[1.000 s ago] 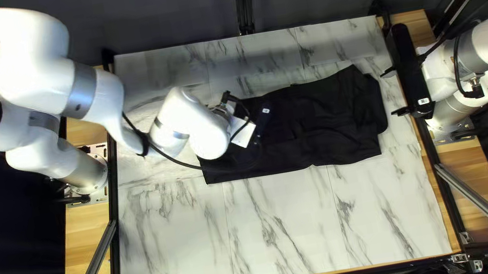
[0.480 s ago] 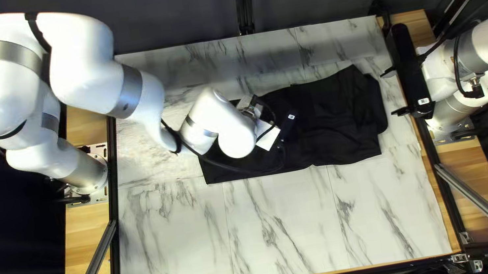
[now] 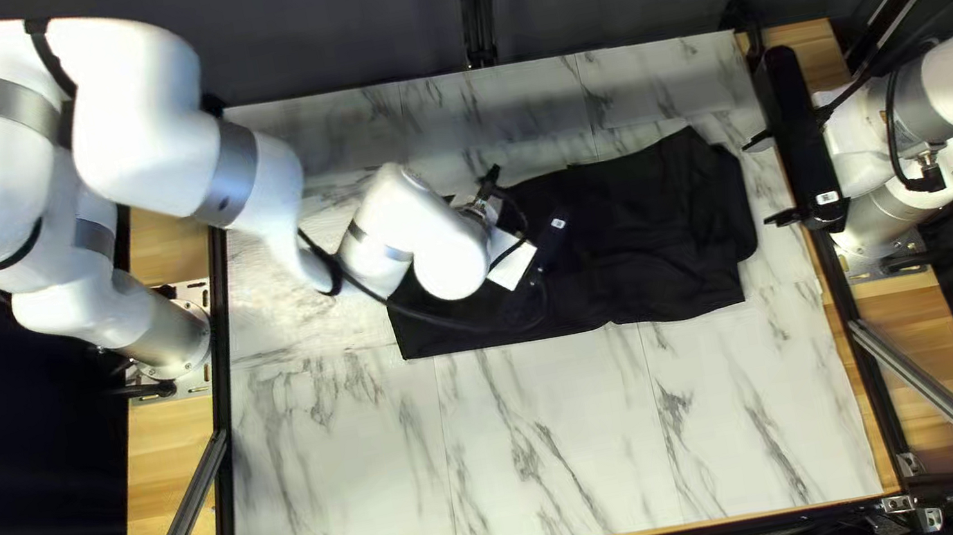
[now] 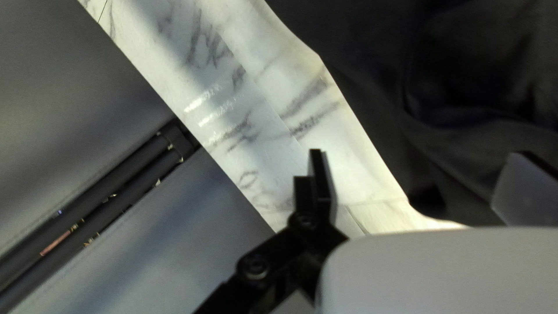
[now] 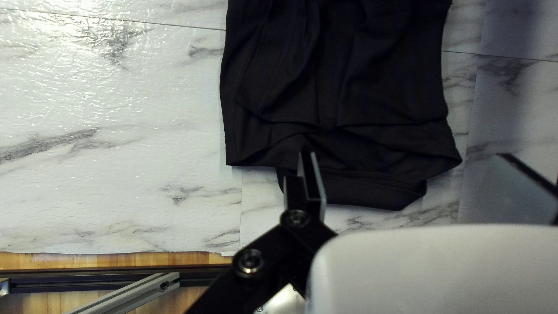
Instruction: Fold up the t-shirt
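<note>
Holding my left gripper (image 4: 418, 156) over the shirt, I have its two black fingers spread wide, with no cloth pinched in them. My right gripper (image 5: 407, 156) waits by the shirt's right end in the top left view. Its fingers are wide apart too, and they hold nothing.

The black cloth t-shirt (image 3: 652, 224) lies across the middle of the white tabletop with grey streaks (image 3: 561, 449). It makes a long, low strip, running from under my white left arm (image 3: 406, 234) almost to my right gripper.

I think the job is about half done. The shirt looks folded the long way, because it is so thin from top to bottom. The top has bumps and wrinkles, and at the right end a bit of cloth pokes out past the layer on top. I can't see all of the left end, as my arm hides some of it.

What is left, I guess, is to smooth the strip, then bring the ends in to make a small, neat pack.
</note>
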### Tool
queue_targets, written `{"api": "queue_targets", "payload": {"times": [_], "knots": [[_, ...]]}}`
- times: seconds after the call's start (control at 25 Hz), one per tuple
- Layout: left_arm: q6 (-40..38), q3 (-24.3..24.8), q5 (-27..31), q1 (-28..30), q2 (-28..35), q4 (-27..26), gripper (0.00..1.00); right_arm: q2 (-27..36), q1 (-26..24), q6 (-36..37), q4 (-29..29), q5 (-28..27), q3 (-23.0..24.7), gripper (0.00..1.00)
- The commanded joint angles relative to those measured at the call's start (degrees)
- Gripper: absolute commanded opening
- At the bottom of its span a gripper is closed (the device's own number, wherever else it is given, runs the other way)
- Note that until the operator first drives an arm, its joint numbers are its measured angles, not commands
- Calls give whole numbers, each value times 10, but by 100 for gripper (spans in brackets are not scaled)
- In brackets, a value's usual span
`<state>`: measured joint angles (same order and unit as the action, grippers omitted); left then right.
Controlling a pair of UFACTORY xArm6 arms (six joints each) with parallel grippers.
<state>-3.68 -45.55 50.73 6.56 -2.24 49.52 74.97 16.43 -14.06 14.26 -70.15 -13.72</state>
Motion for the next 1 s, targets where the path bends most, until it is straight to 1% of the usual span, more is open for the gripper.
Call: {"api": "queue_targets", "payload": {"times": [0.04, 0.12, 0.16, 0.28, 0.36, 0.4, 0.44, 0.48, 0.52, 0.6, 0.64, 0.72, 0.8, 0.84, 0.92, 1.0], "knots": [[36, 84, -31, 12, 85, 22, 100, 0, 0, 0, 0, 0, 0, 100], [79, 123, -58, 10, 126, 33, 100, 0, 0, 0, 0, 0, 0, 100], [110, 140, -70, 7, 147, 28, 100, 0, 0, 0, 0, 0, 0, 100], [178, 163, -95, -3, 178, 10, 100, 0, 0, 0, 0, 0, 0, 100], [233, 181, -108, -9, 205, -9, 100, 0, 0, 0, 0, 0, 0, 100], [247, 185, -112, -11, 211, -15, 100, 0, 0, 0, 0, 0, 0, 100], [282, 193, -111, -13, 231, -36, 100, 0, 0, 0, 0, 0, 0, 100], [295, 194, -111, -14, 236, -43, 100, 0, 0, 0, 0, 0, 0, 100], [329, 193, -102, -14, 252, -69, 100, 0, 0, 0, 0, 0, 0, 100], [366, 182, -85, -14, 266, -104, 100, 0, 0, 0, 0, 0, 0, 100], [390, 169, -73, -12, 272, -132, 100, 0, 0, 0, 0, 0, 0, 100], [412, 148, -61, -8, 269, -166, 100, 0, 0, 0, 0, 0, 0, 100], [428, 128, -51, -5, 256, -195, 100, 0, 0, 0, 0, 0, 0, 100], [448, 109, -39, -4, 242, -222, 100, 0, 0, 0, 0, 0, 0, 100], [480, 82, -17, -5, 222, -257, 100, 0, 0, 0, 0, 0, 0, 100], [505, 54, 3, -1, 194, -280, 100, 0, 0, 0, 0, 0, 0, 100]]}}
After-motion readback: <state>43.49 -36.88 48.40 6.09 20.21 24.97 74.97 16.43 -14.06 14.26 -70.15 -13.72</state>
